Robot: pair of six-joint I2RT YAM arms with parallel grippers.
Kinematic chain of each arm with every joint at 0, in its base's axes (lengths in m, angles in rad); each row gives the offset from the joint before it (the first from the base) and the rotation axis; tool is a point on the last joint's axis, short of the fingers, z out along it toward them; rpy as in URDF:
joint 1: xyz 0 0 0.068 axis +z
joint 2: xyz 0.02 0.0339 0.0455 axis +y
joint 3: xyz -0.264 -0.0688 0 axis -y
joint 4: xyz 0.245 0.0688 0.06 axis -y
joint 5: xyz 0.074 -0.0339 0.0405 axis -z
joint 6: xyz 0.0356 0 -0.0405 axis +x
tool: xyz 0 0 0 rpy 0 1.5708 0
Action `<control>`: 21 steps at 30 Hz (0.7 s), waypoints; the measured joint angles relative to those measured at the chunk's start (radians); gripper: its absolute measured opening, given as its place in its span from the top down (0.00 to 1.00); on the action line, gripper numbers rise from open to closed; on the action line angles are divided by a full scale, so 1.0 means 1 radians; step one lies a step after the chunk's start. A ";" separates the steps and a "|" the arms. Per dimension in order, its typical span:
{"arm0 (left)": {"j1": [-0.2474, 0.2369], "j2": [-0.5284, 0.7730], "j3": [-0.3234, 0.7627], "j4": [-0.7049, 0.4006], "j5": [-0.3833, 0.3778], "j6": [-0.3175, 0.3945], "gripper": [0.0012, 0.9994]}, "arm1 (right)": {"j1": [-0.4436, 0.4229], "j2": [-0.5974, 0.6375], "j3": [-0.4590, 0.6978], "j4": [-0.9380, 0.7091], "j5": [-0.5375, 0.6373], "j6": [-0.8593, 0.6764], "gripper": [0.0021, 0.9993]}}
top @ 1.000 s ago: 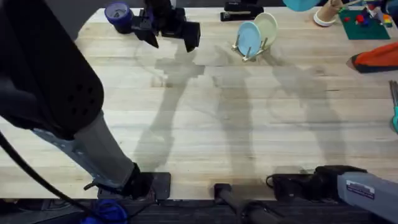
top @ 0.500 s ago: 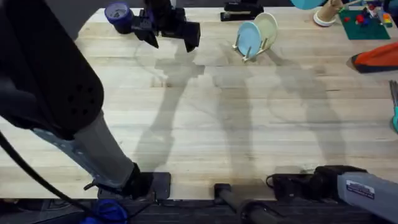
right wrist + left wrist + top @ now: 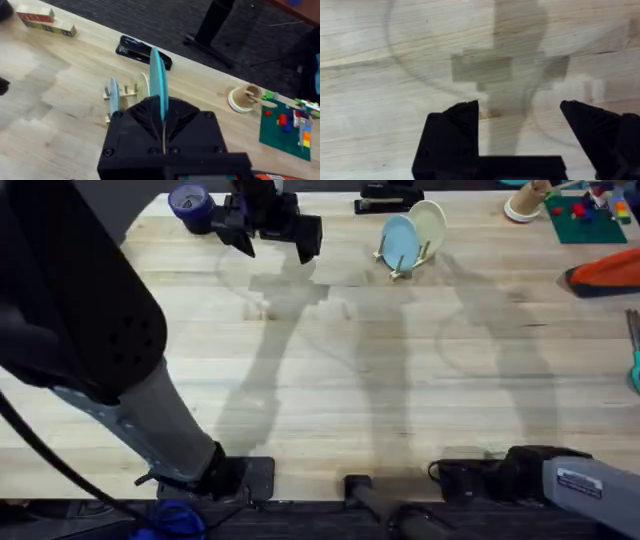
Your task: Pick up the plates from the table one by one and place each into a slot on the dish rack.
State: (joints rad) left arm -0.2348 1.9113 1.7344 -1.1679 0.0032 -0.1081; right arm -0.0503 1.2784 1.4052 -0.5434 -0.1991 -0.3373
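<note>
Over the last second the bit of turquoise at the far edge of the overhead view, right of the dish rack point(image 3: 405, 265), has all but slid out of sight. The broad shadow on the table point(image 3: 330, 380) near the rack has shifted too. So your right arm is on the move with its load, while the rack and its two plates have not budged. I read that as the carry phase: the plate is lifted and not yet slotted.

The right wrist view gives you what the overhead cannot. The turquoise plate point(image 3: 159, 80) stands on edge, pinched by its rim in the right gripper point(image 3: 163, 120), in the air and clear of the table. Beyond it is the rack, with the light-blue plate point(image 3: 113, 95) on one side and the cream plate point(image 3: 145, 86) on the other. Bare pegs show between them — likely your free slot, though I cannot tell how wide it is.

The overhead view in turn places the rack at the far side, right of centre, with the light-blue plate point(image 3: 398, 240) to the left of the cream plate point(image 3: 430, 225).

Your left gripper point(image 3: 275, 248) hangs over the far left of the table. The left wrist view shows its fingers point(image 3: 455, 125) spread apart, holding nothing, with bare wood and shadow below — it has not moved.
</note>
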 joint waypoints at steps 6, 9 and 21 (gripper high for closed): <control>0.000 0.000 0.000 0.000 0.000 0.000 0.01 | -0.001 0.052 0.007 0.015 0.012 0.000 0.97; 0.000 0.000 0.000 0.000 0.000 0.000 0.01 | -0.001 0.112 0.007 0.057 0.017 0.005 0.97; 0.000 0.000 0.000 0.000 0.000 0.000 0.01 | 0.005 0.241 0.007 0.181 -0.001 0.070 0.97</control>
State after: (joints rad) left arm -0.2348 1.9110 1.7344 -1.1682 0.0032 -0.1081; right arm -0.0454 1.5194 1.4120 -0.3623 -0.2004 -0.2670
